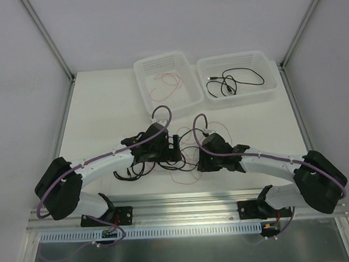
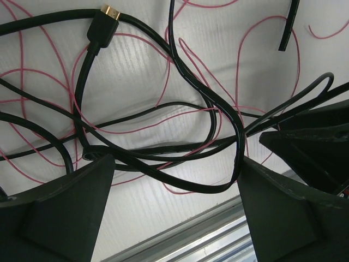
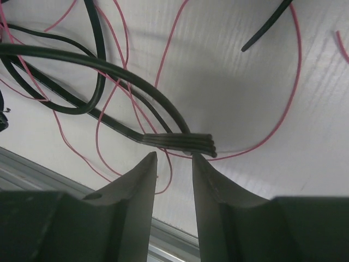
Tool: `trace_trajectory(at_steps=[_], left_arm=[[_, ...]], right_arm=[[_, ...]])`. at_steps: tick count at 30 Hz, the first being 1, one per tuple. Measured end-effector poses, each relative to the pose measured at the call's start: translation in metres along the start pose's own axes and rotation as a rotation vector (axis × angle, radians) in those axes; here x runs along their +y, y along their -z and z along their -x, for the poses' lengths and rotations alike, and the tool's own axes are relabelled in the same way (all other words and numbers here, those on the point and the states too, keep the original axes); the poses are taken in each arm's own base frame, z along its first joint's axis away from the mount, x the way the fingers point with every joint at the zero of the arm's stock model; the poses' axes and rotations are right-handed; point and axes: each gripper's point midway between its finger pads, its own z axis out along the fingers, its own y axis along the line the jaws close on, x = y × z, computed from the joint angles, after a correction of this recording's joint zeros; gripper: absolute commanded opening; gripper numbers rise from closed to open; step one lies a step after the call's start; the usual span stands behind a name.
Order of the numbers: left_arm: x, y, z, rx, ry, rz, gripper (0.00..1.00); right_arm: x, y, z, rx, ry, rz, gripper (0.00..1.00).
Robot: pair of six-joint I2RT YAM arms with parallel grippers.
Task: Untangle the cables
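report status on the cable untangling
Left tool open wide over the tangle. Right tool half closed at a black cable end, no grip seen. Red wire threaded through it.

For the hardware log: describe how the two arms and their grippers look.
The left arm and right arm have white links and bulky black joint housings. A purple cable runs along each. The left gripper and right gripper each carry two black, wedge-shaped fingers.

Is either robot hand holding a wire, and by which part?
Neither, apparently. The left hand is wide open over the cables; the right hand shows an empty gap, just short of a flat cable end.
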Motion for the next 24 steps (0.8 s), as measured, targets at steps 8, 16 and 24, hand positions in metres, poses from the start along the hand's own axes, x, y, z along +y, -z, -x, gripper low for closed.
trace_trajectory(at_steps=[8, 16, 24], left_arm=[[0.009, -0.011, -0.001, 0.005, 0.021, 0.056, 0.92], [0.023, -0.02, 0.001, 0.0, 0.036, 0.122, 0.91], [0.045, -0.025, 0.009, -0.001, 0.095, 0.174, 0.91]], right_arm=[[0.009, -0.008, -0.007, 0.011, -0.004, 0.01, 0.02], [0.03, 0.049, 0.018, -0.041, 0.111, 0.005, 0.01], [0.071, 0.192, 0.089, -0.271, 0.269, 0.133, 0.01]])
